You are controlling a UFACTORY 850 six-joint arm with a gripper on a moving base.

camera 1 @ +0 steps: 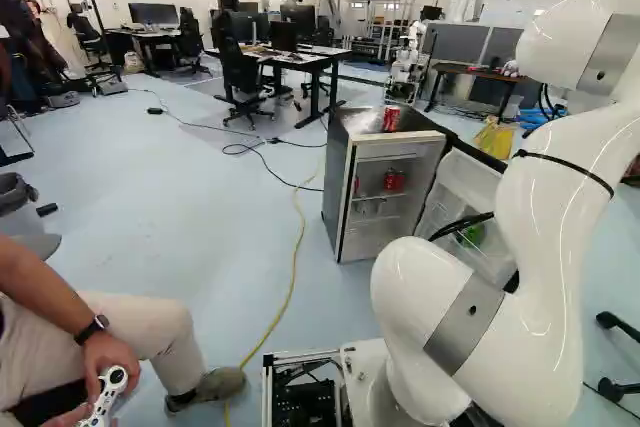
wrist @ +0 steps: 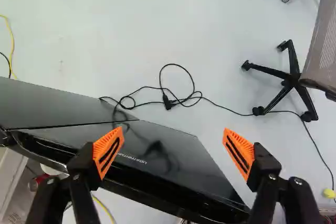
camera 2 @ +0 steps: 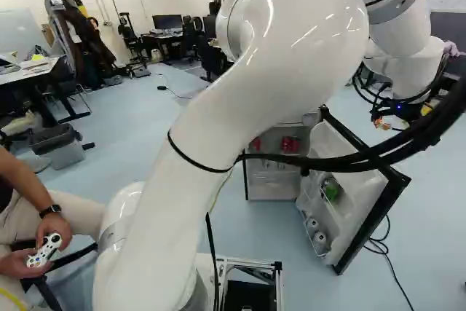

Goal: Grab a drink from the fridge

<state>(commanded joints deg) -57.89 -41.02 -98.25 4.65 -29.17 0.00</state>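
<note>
My gripper [camera 2: 410, 111] hangs beyond the fridge door at the right of the right base view. In the wrist view the gripper [wrist: 173, 150] stands wide open above the dark, glossy fridge door [wrist: 173, 163], nothing between its fingers. The small fridge [camera 1: 337, 182] stands open, its white-lined door [camera 2: 357, 205] swung out to the side. Red cans [camera 1: 394, 181] sit on a shelf inside; another red can [camera 1: 391, 119] stands on top. The door racks hold a green item [camera 2: 330, 189] and pale cans [camera 2: 320, 238]. In the wrist view one red can [wrist: 34, 184] shows beside the door.
Black cables [wrist: 168, 100] lie on the floor beyond the door, near a chair base [wrist: 289, 80]. A seated person [camera 1: 150, 332] with a controller is close at the left. Desks [camera 1: 300, 55] and another robot [camera 1: 408, 67] stand farther back.
</note>
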